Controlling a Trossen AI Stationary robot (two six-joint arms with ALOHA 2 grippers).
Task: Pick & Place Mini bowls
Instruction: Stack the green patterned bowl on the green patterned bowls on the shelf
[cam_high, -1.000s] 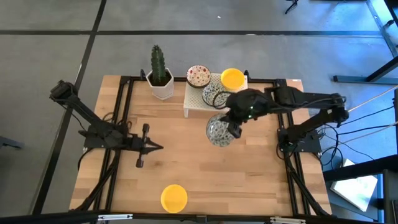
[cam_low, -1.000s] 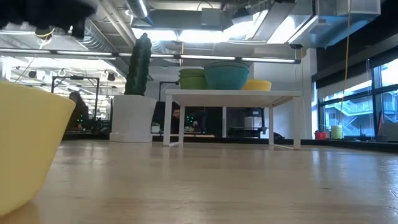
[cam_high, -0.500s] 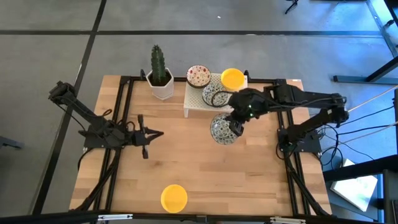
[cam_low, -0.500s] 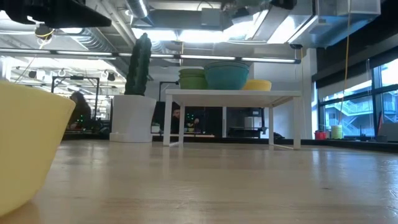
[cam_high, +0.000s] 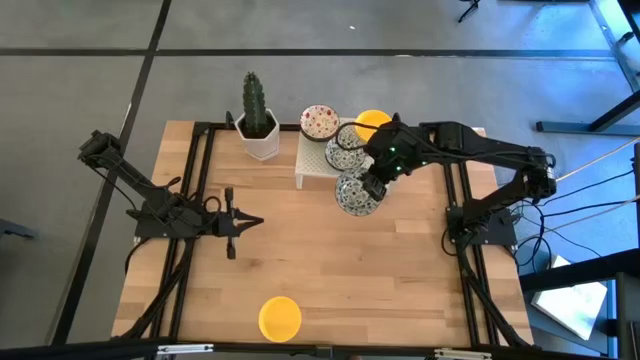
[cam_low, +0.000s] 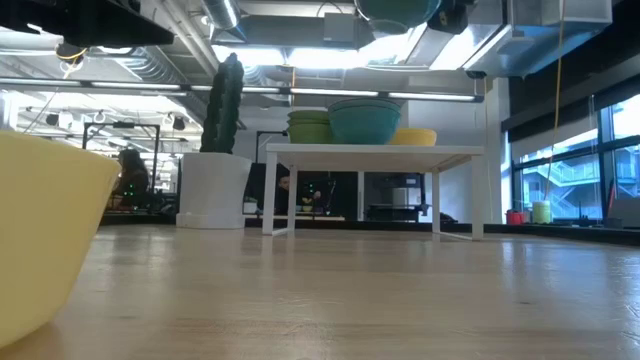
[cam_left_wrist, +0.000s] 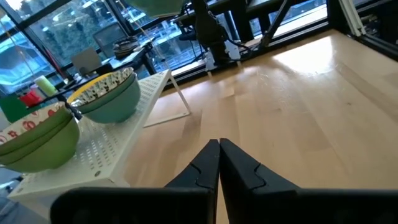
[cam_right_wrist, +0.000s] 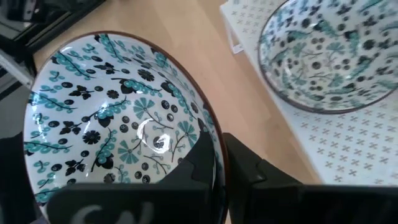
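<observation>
High view: right gripper (cam_high: 372, 186) clenches the rim of a blue-green bowl (cam_high: 356, 195) just beside the white rack (cam_high: 318, 164); left gripper (cam_high: 250, 220), clenched empty, waits left.

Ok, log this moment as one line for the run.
right gripper: shut on blue-green bowl, lifted beside rack | left gripper: shut, empty, waiting over table | yellow bowl: near front edge

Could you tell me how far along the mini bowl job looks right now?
Already on the white rack: a red-speckled bowl, a blue-green bowl and a yellow bowl. In hand: the right hand grips another blue-green bowl by its rim, in the air beside the rack. Left: a yellow bowl at the table's front. The left hand waits shut.
</observation>
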